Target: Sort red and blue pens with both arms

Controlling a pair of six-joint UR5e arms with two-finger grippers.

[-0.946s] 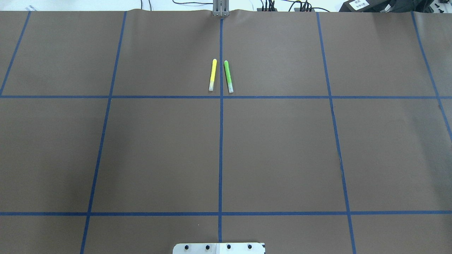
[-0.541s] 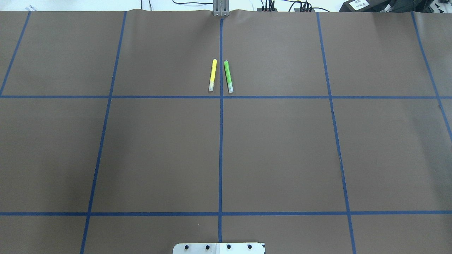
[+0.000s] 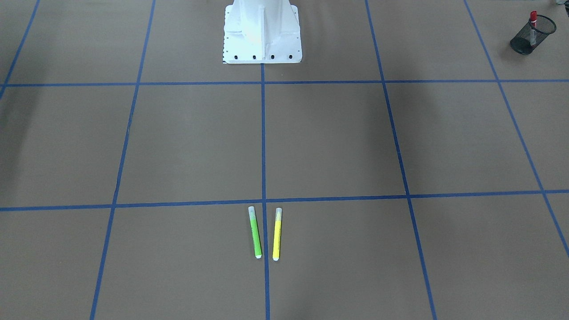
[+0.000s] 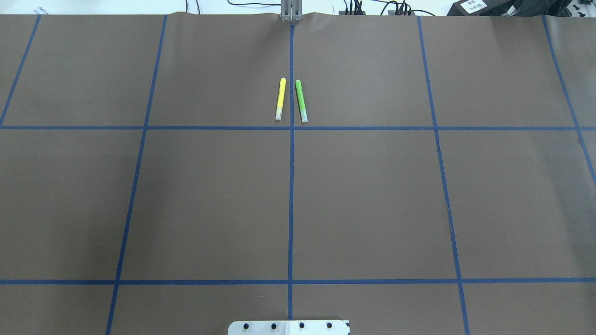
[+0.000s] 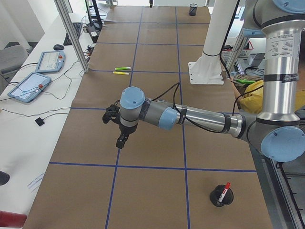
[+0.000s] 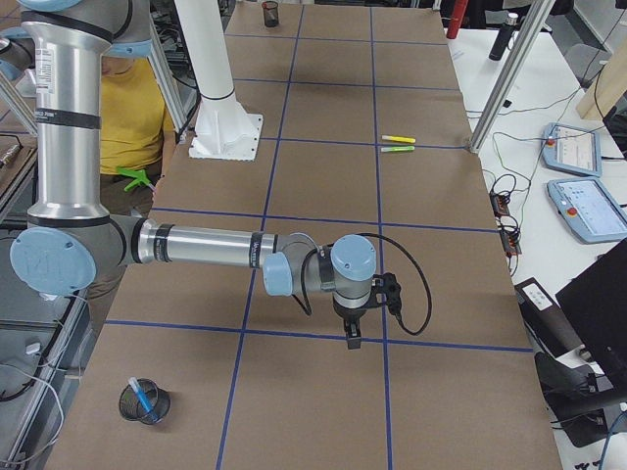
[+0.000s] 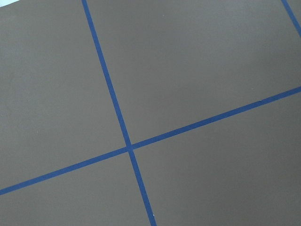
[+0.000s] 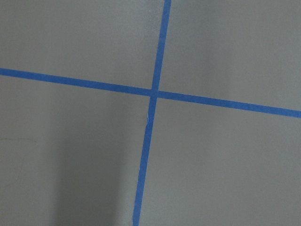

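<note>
The red pen [image 3: 532, 20] stands cap up in a black mesh cup [image 3: 529, 39] at the table end on my left side, and it shows again as the red pen [image 5: 225, 187] in the exterior left view. The blue pen [image 6: 144, 397] leans in another mesh cup [image 6: 143, 401] at the opposite end. My left gripper [image 5: 119, 144] hangs over bare brown paper, away from both cups. My right gripper [image 6: 352, 339] hangs above a blue tape line. Only the side views show them, so I cannot tell whether either is open or shut. The wrist views show just paper and tape.
A yellow marker [image 4: 281, 98] and a green marker [image 4: 301, 101] lie side by side at the far centre, either side of the middle tape line. The white pedestal base [image 3: 262, 31] stands at the robot's edge. A person in a yellow shirt [image 6: 132, 108] sits behind it.
</note>
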